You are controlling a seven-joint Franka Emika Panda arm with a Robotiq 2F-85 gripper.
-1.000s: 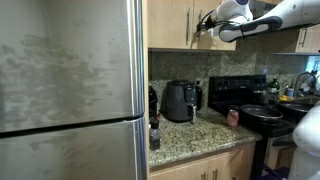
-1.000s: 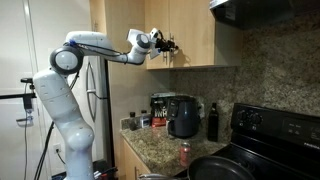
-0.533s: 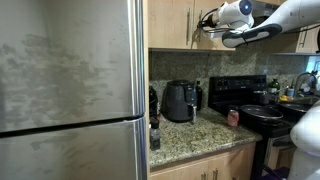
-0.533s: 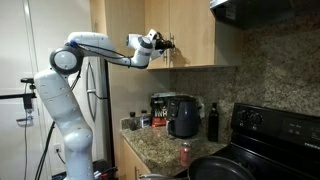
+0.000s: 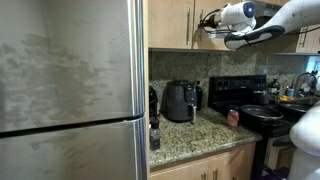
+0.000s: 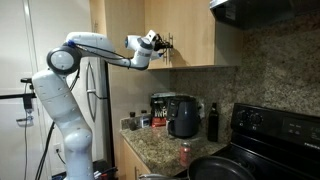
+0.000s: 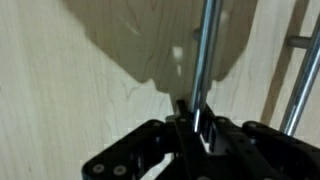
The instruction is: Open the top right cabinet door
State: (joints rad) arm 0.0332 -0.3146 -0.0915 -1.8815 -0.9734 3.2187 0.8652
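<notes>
Apart from a few large white letters on a black-and-red box on the counter, no text, brand, number or sign can be read in any view. In an exterior view, a red can (image 6: pixel 184 153) low in the centre of the frame and some small containers (image 6: pixel 141 121) on the granite counter (image 6: pixel 152 143) carry coloured labels, but the print is too small and blurred to make out
</notes>
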